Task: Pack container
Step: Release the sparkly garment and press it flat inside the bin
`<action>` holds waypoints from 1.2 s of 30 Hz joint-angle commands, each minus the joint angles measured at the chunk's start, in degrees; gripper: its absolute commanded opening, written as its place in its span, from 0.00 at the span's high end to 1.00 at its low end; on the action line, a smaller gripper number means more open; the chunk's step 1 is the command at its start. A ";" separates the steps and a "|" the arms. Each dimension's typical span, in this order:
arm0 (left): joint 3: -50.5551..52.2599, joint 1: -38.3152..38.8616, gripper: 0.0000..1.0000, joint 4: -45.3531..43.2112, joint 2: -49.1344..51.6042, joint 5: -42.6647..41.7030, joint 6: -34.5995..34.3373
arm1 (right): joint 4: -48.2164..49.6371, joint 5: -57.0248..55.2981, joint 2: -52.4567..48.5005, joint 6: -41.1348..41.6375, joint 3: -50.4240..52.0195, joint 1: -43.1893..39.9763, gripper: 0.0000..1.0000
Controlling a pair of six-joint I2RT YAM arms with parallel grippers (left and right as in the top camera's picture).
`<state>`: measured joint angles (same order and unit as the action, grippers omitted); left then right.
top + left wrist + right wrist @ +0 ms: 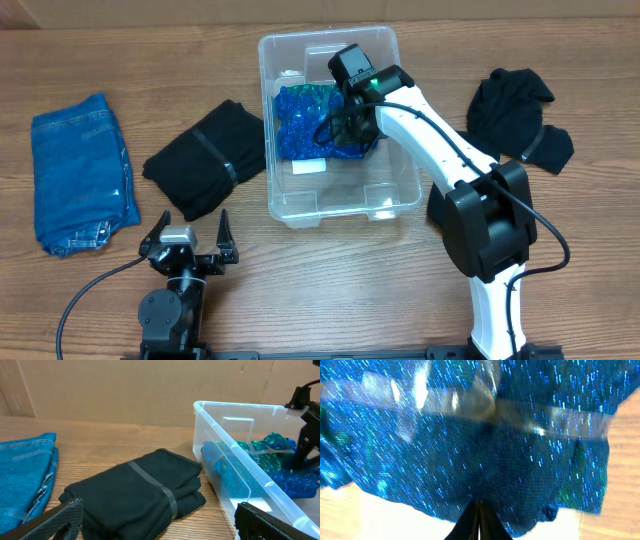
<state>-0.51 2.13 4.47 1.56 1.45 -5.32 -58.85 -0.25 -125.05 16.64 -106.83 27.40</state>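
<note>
The clear plastic container [268, 130] stands at the middle back of the table, with a white label [308, 167] on its base. A blue sparkly folded garment [305, 120] bound with clear tape lies inside it, towards the left. My right gripper [347, 132] reaches down into the container over that garment. In the right wrist view its jaws [479, 505] are shut together, tips against the blue fabric [485, 445]. I see no cloth between them. My left gripper [192, 222] rests open near the front edge, in front of a black folded garment [208, 158].
Folded blue jeans [82, 170] lie at the far left. A taped black garment [515, 112] lies right of the container. From the left wrist, the black bundle [140, 487] sits between the jeans [25, 470] and the container wall [235, 407].
</note>
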 commanded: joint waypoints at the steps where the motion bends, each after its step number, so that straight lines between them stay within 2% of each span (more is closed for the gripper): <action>1: 0.24 -0.24 0.00 -0.17 -0.11 -0.48 1.51 | 5.05 0.39 0.72 -0.22 0.07 -0.09 0.96; 7: 0.24 -0.24 0.00 -0.17 -0.13 -0.48 1.51 | 9.73 0.44 0.72 -0.20 0.07 -0.09 0.96; 15: 0.24 -0.24 0.00 -0.15 -0.13 -0.46 1.49 | -2.62 7.89 0.72 -0.31 -2.38 -0.02 0.96; 22: 0.24 -0.24 0.00 -0.17 -0.11 -0.46 1.51 | 3.52 7.85 0.26 -0.61 0.57 -0.02 0.96; 28: 0.24 -0.24 0.00 -0.17 -0.13 -0.46 1.51 | 2.89 8.07 -2.36 -0.42 0.66 -0.02 0.96; 36: 0.24 -0.24 0.00 -0.17 -0.13 -0.46 1.51 | 11.65 7.48 -5.84 -0.57 0.66 -0.04 0.96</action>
<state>-0.51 2.13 4.47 1.56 1.45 -5.32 -49.98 7.29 -130.10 16.47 -106.34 27.40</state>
